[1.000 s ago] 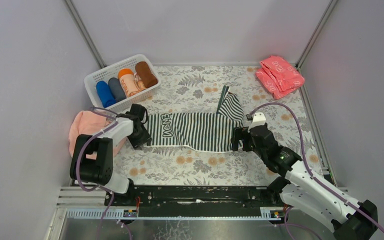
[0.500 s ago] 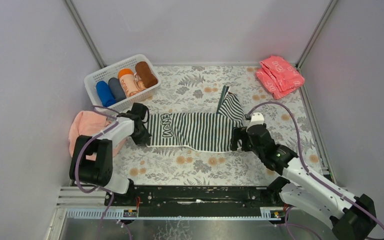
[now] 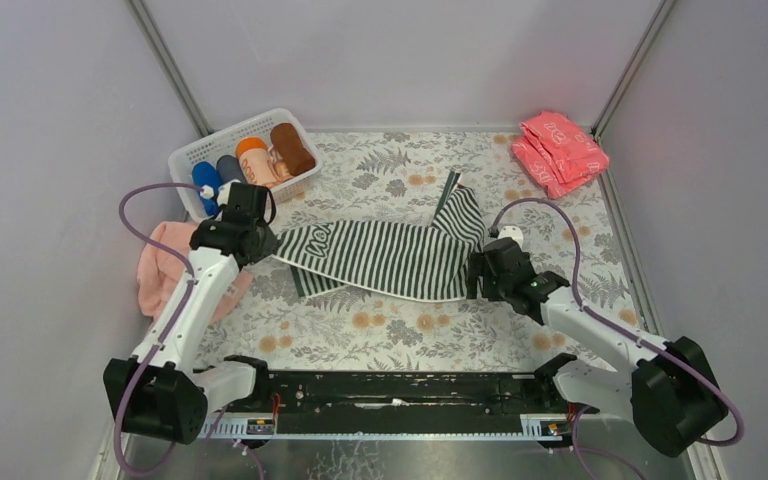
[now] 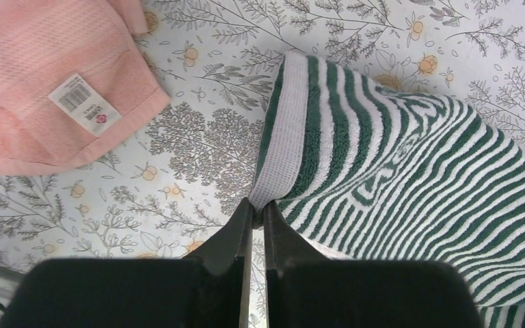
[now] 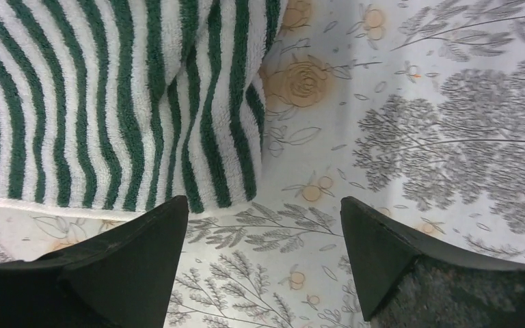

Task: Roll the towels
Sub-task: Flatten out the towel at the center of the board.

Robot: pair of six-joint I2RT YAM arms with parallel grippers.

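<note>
- Left gripper [image 4: 258, 203]: jaws pinched together on the white hem at the left end of the striped towel [image 3: 390, 258]. That corner is held clear of the table [image 3: 390, 330], and the cloth slopes down from it.
- Right gripper [image 5: 263, 205]: jaws wide apart with nothing between them, low over the table just off the towel's near right corner.
- Striped towel: spread across the middle of the table, lettering near its left end. Its far right corner is bunched toward the far edge.
- Pink towel [image 3: 165, 265]: crumpled at the table's left edge, its label [image 4: 82, 106] facing up, just apart from the striped one.
- Basket [image 3: 195, 155]: at the far left corner, holding a row of rolls. The brown roll [image 3: 292, 148] sits at its right end.
- Folded red-pink cloths [image 3: 560, 150]: stacked at the far right corner.
</note>
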